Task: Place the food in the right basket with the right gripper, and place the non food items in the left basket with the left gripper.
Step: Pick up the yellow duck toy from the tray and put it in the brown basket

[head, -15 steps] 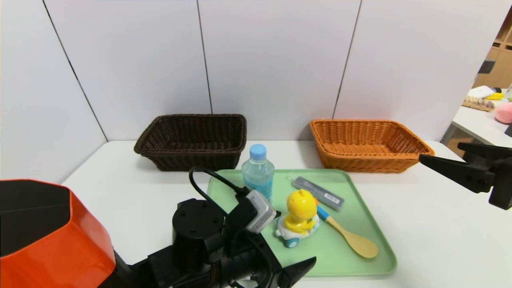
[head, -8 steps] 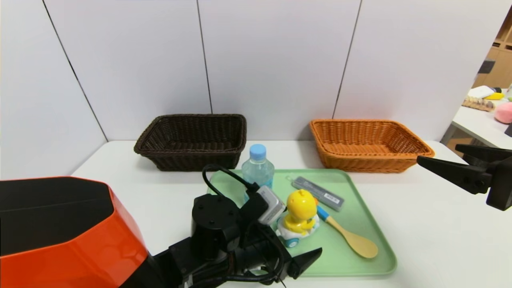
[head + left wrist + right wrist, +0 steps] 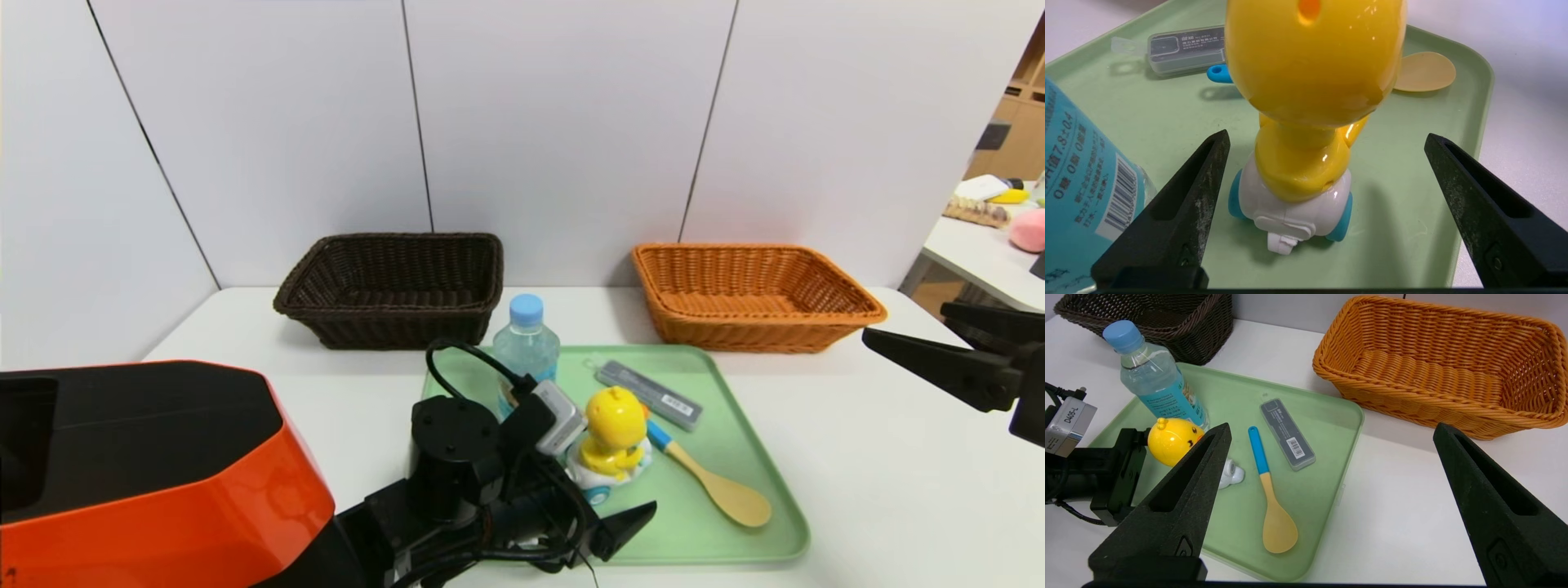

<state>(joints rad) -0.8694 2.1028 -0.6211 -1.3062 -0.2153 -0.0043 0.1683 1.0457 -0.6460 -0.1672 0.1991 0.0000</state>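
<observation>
On the green tray (image 3: pixel 735 425) stand the clear bottle (image 3: pixel 527 347) with a blue cap and the yellow duck toy (image 3: pixel 612 433). Beside them lie the blue-handled spoon (image 3: pixel 718 486) and the grey case (image 3: pixel 649 395). My left gripper (image 3: pixel 1327 134) is open over the tray. The duck (image 3: pixel 1306 122) stands between its fingers, touching neither, and the bottle (image 3: pixel 1081 175) is just outside one finger. One black fingertip (image 3: pixel 637 516) shows in front of the duck. My right gripper (image 3: pixel 904 322) hovers open and empty at the far right, off the tray.
The dark brown basket (image 3: pixel 392 290) sits at the back left and the orange basket (image 3: pixel 751 298) at the back right, both against the wall. My orange left arm segment (image 3: pixel 147 490) fills the near left. White table (image 3: pixel 898 490) lies right of the tray.
My left arm has pushed forward and right, bringing its open fingers around the duck. My right gripper has drifted slightly right and down. The items on the tray have not moved.
</observation>
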